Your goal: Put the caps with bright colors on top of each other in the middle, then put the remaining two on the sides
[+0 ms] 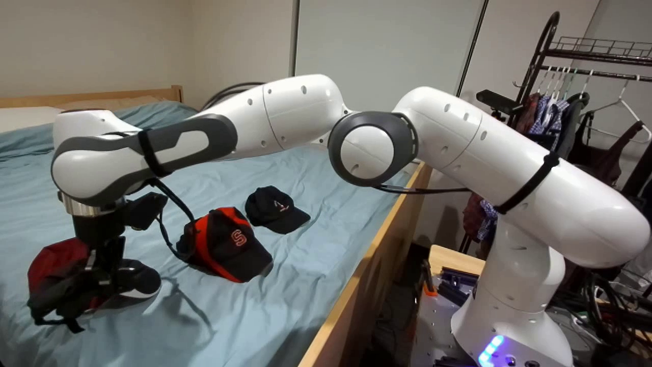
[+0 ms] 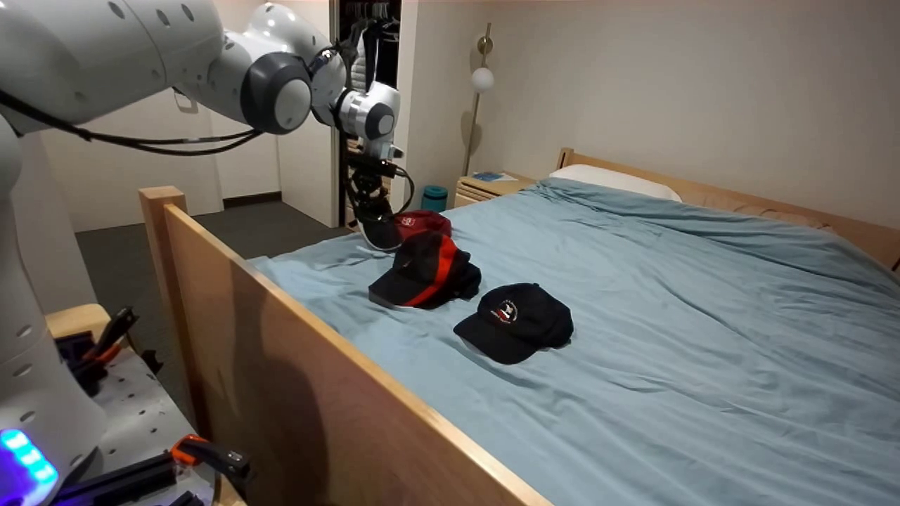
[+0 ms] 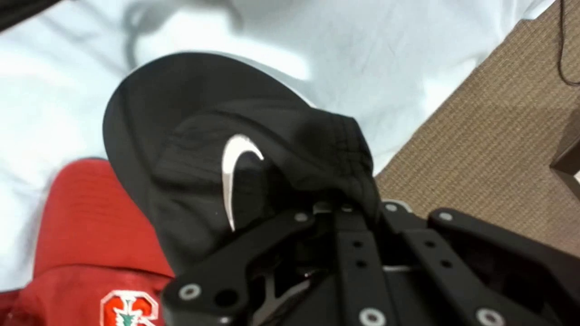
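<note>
Things are carried on a bed (image 2: pixel 703 351), its light-blue sheet (image 1: pixel 326 244) creased throughout, set between a wooden headboard (image 1: pixel 127 95) and footboard (image 2: pixel 351 422). White pillow (image 2: pixel 619 180) at the headboard. Toward the footboard, in order inward from the open side edge: red cap (image 3: pixel 86 226); red-and-black cap (image 1: pixel 229 244); just beside it, black cap with a small emblem (image 2: pixel 520 327). Black cap with a white swoosh (image 3: pixel 204 145), near that side edge: contact with sheet unconfirmed.
</note>
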Available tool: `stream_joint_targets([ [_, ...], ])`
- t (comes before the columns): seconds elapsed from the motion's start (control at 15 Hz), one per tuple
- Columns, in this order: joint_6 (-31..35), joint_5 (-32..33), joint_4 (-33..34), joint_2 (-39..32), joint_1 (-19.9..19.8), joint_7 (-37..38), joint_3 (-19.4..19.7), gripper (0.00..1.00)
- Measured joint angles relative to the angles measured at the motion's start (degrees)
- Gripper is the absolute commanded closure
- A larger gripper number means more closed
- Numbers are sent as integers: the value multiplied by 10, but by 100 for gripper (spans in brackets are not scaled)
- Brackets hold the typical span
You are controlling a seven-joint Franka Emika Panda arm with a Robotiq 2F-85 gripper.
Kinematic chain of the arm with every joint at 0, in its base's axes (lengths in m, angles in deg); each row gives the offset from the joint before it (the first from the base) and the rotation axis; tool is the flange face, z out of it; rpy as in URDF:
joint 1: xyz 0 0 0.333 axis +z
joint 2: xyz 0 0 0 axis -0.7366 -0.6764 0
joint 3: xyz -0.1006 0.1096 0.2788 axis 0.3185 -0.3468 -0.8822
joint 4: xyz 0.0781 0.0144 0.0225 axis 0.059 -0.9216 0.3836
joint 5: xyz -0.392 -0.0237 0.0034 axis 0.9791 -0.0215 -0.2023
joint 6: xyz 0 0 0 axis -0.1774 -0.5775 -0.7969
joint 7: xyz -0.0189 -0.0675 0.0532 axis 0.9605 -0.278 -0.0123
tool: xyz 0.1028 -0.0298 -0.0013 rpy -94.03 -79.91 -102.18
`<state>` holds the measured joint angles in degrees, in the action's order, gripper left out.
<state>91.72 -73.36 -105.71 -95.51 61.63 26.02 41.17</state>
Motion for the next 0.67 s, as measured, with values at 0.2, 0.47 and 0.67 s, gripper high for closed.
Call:
stream_joint_targets([
  [0.2, 9, 1, -64, 43, 0, 79, 33, 96],
  [0.47, 31, -1, -160, 110, -1, 151, 46, 96],
  [0.67, 54, -1, -207, 136, -1, 151, 45, 96],
])
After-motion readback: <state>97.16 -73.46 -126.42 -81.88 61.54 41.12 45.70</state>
